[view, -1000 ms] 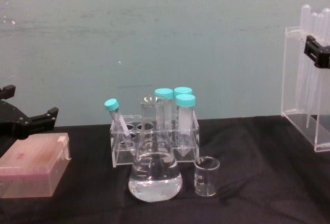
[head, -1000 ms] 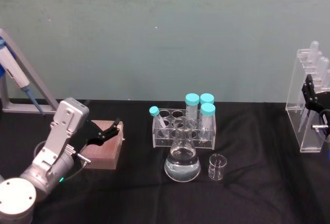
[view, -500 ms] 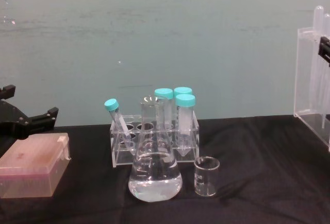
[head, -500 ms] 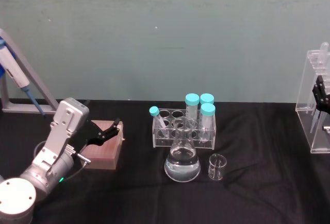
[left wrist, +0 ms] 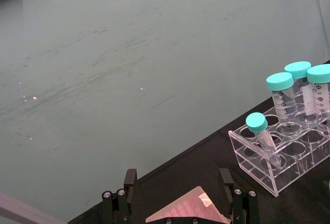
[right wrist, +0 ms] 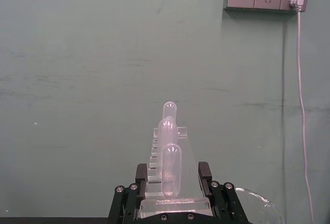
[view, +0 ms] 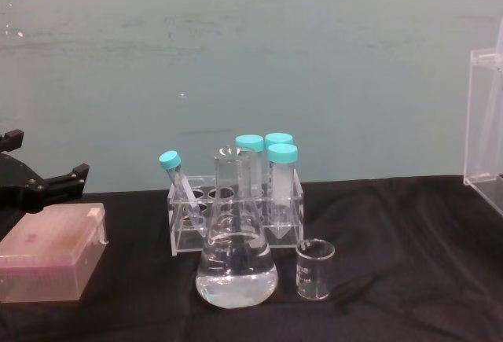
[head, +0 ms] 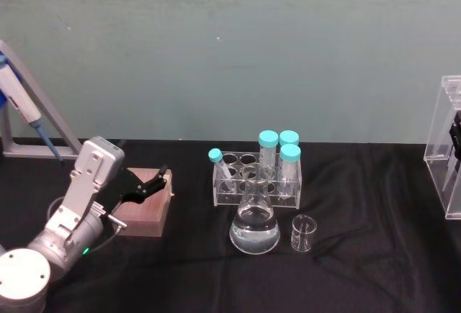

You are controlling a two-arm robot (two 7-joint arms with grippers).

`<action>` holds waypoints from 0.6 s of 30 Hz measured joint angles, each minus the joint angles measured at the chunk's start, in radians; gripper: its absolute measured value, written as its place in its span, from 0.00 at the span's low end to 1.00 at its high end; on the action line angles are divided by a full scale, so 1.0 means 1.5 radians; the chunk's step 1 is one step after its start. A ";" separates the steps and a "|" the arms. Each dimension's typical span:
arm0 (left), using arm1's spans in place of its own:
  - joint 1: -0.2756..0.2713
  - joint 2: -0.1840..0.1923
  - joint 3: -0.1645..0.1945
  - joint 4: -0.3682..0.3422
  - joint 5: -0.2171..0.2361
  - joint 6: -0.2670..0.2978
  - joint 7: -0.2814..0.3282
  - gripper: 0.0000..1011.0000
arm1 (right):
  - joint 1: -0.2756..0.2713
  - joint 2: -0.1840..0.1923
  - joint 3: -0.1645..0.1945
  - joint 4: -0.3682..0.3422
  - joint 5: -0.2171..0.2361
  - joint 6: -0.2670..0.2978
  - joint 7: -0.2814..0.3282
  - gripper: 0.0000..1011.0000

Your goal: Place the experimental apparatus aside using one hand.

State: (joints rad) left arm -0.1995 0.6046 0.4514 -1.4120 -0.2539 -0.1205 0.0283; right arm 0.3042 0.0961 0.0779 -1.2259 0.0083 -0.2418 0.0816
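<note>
Acrylic stand (head: 438, 147) of pipettes (right wrist: 170, 167), upright at the bench's (head: 360, 270) far right, clamped in the right claw (right wrist: 174, 190), possibly lifted; flask (head: 254, 227) and beaker (head: 303, 232) well left, mid-bench; left claw (left wrist: 177, 188) agape, empty, parked left.

Black-clothed table (head: 360, 277) carrying four things: a pinkish box (head: 148, 211) at the left, a clear rack (head: 232, 193) of teal-capped tubes in the middle, a flask (head: 254, 232) of clear liquid just before the rack, and a small beaker (head: 302, 234) at the flask's right. At the far right is a clear stand (head: 452, 162) — resting or lifted, unclear.
</note>
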 joint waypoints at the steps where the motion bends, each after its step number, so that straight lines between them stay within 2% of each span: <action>1: 0.000 0.000 0.000 0.000 0.000 0.000 0.000 0.99 | 0.000 0.000 0.001 0.000 0.001 0.000 0.001 0.60; 18: 0.000 0.000 0.000 0.000 0.000 0.000 0.000 0.99 | 0.000 0.006 0.013 0.010 0.018 -0.002 0.011 0.60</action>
State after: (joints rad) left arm -0.1995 0.6047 0.4514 -1.4120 -0.2539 -0.1205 0.0283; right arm 0.3038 0.1046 0.0979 -1.2105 0.0354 -0.2449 0.0976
